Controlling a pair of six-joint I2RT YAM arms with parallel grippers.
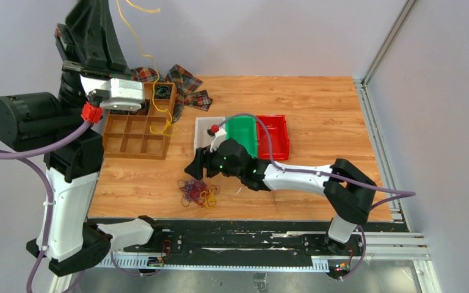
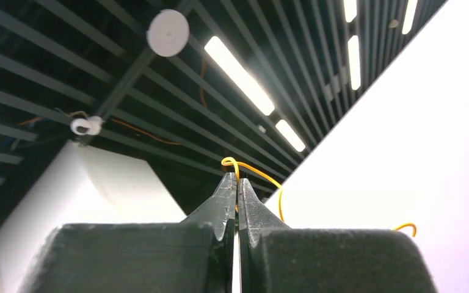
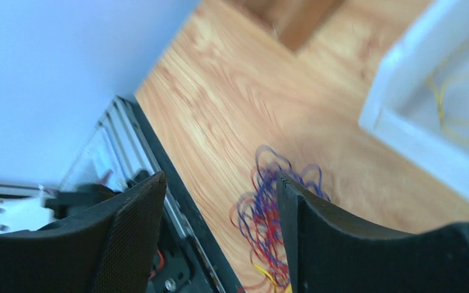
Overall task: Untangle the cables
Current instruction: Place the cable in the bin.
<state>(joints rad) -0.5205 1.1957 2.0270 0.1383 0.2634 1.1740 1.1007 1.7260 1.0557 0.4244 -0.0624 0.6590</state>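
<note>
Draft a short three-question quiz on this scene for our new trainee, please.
1. True or false: the left hand is shut on a thin yellow wire.
2. Fill in: the right hand is ____ (open or shut).
3. The tangled clump of purple, red and yellow wires is: A hanging in the air; B lying on the wooden tabletop; C clamped in the right hand.

Key: 1 true; 2 open; 3 B.
</note>
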